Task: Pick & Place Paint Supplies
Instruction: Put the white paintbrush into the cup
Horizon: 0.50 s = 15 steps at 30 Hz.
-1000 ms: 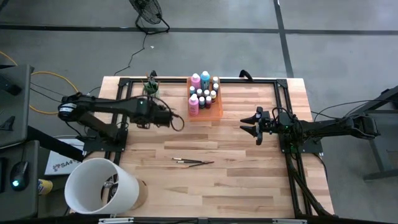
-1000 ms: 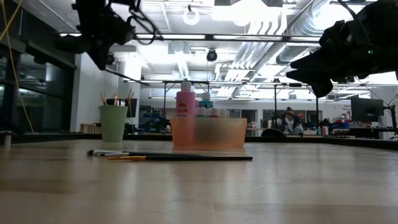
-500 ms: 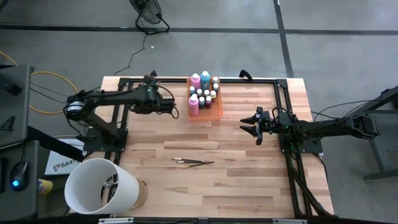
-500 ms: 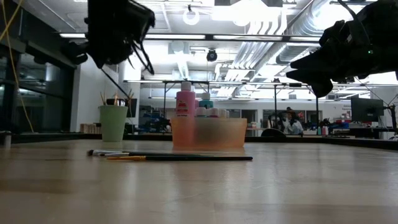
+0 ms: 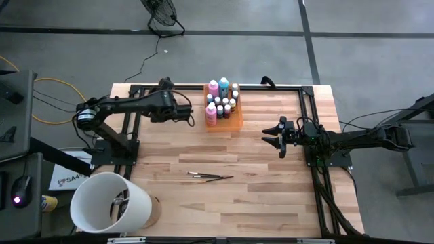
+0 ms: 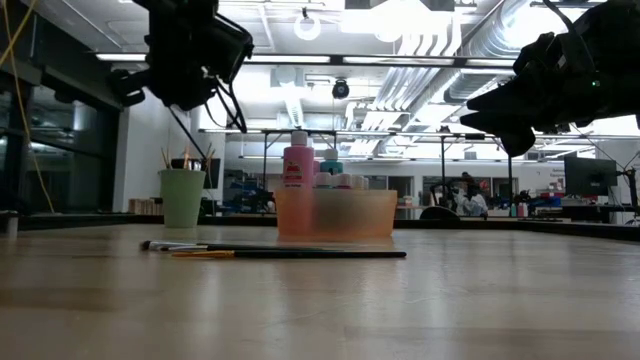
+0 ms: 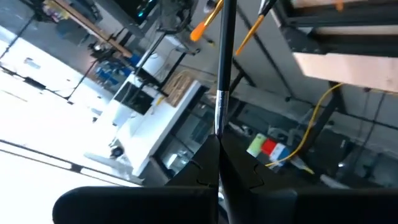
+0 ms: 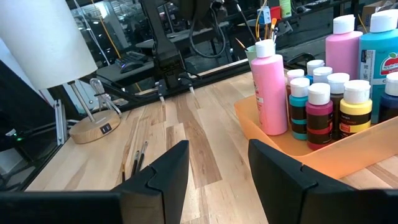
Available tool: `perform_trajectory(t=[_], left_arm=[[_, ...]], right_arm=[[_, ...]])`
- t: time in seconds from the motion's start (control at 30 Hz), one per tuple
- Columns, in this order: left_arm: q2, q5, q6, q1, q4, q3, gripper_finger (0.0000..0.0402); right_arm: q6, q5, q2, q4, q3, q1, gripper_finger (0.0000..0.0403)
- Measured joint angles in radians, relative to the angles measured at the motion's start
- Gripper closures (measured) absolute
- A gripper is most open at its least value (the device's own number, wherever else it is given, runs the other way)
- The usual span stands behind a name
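Left gripper (image 6: 190, 95) fingers clenched on thin brush (image 7: 222, 74), light, stiff, slippery; pinch at metal ferrule. Right gripper (image 5: 274, 136) fingers released.

We see our dark left arm stretched along the far edge of the table, its left gripper (image 5: 190, 114) raised above the tabletop with the two fingers pressed together; in the left wrist view they seem to pinch a thin dark-handled brush (image 7: 222, 93), though the contact is hard to make out. Our dark right arm waits low on the right side, its right gripper (image 5: 266, 137) pointing toward the table's middle, fingers (image 8: 163, 176) standing apart, holding nothing.
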Motion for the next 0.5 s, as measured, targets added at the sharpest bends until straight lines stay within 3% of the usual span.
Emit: perform_trajectory(t=[0.4,0.5], left_arm=[[-0.005,-0.219,0.282,0.019,0.003,0.0,0.0401],[-0.005,-0.199,0.33,0.033,0.003,0.0,0.0401]], right_arm=[[0.0,0.0,0.0,0.0,0.0,0.0,0.0243],[0.0,0.0,0.0,0.0,0.0,0.0,0.0243]])
